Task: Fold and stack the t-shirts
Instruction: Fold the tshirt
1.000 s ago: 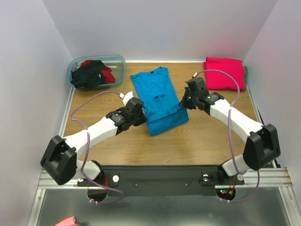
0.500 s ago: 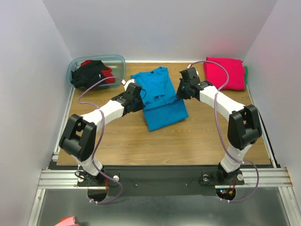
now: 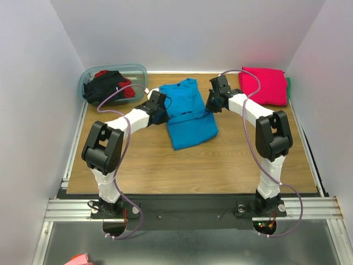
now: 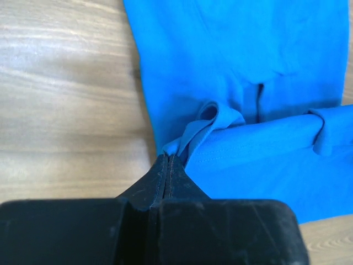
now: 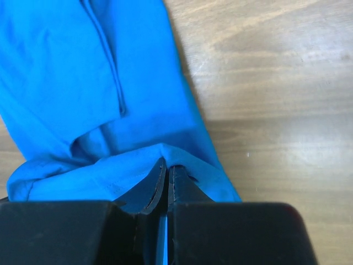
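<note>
Step in hand, as judged: folding the turquoise t-shirt [image 3: 188, 113], which lies just right of the tub [image 3: 88, 77], in half. The left gripper [image 4: 167, 165] and right gripper [image 5: 166, 172] are each clamped on its lifted cloth edge. The next move calls for releasing both edges.

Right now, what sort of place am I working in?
Probably a lab test cell, not a home: plain white walls box in a wooden table, an aluminium rail runs along its near edge, and a turquoise t-shirt lies near a plastic tub.
</note>
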Action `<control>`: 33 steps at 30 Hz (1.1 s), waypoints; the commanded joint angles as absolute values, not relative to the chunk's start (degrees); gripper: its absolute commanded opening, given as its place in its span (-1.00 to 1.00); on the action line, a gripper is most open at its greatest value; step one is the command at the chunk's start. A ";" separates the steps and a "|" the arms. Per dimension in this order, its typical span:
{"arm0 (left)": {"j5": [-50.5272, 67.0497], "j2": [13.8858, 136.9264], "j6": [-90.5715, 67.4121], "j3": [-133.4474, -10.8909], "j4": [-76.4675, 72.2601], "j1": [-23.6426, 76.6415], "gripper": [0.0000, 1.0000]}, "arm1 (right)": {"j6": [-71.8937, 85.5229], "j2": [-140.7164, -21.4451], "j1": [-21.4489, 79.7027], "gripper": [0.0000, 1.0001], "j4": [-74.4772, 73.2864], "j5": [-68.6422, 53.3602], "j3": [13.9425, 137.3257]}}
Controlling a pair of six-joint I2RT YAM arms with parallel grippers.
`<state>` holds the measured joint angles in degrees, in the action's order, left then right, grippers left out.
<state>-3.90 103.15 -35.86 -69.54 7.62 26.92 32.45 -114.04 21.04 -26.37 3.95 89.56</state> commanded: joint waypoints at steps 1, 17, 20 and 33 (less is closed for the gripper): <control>-4.31 104.85 -34.27 -73.73 9.49 25.67 -1.00 | 31.29 -116.35 19.51 -0.93 -24.08 3.52 94.21; -0.27 94.49 -36.12 -65.86 8.45 25.40 0.97 | 28.66 -105.83 19.51 1.00 -23.29 -11.67 83.69; 1.32 90.10 -37.44 -61.28 6.86 26.19 0.97 | 27.60 -105.82 21.09 1.00 -21.45 -15.90 81.57; -5.36 70.50 -43.41 -37.90 13.44 27.51 0.97 | 24.61 -121.71 25.05 1.00 -19.34 -17.76 94.03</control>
<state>-1.80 75.05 -40.58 -41.06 10.68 27.62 26.96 -119.28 25.17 -22.48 -17.43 88.84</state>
